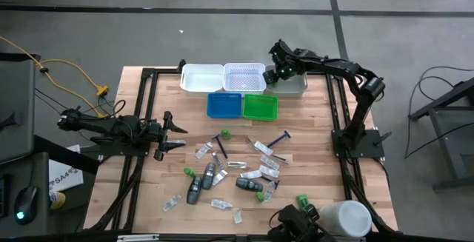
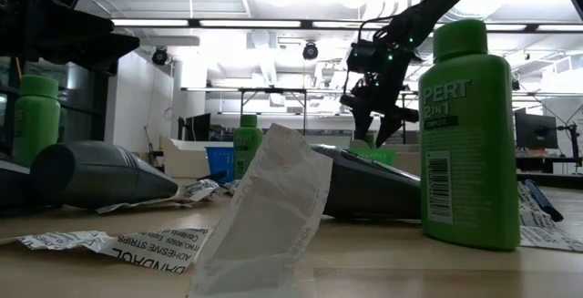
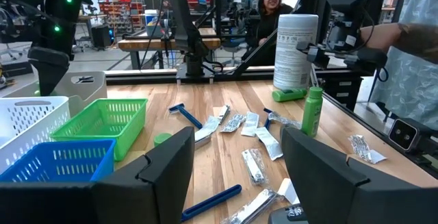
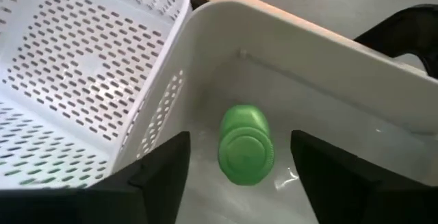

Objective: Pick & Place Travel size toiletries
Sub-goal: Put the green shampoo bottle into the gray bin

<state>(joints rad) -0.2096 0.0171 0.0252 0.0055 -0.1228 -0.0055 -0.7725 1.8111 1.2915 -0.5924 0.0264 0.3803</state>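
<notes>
Right end effector (image 4: 233, 172) hangs over the grey bin (image 4: 328, 66), fingers spread and empty, a green bottle (image 4: 245, 145) lying in the bin below. Left end effector (image 1: 172, 133) waits spread wide, empty, beside toiletries (image 1: 237, 172) scattered on the wooden tabletop (image 1: 311, 123). A person (image 3: 268, 11) sits beyond.

Wood table (image 1: 311, 123). Far edge: white tray (image 1: 201, 78), perforated white tray (image 1: 244, 76), grey bin (image 1: 295, 86) in a row; blue tray (image 1: 224, 104) and green tray (image 1: 260, 106) just in front. White canister (image 1: 344, 217) at near edge. Person (image 3: 268, 8) seated beyond table.
</notes>
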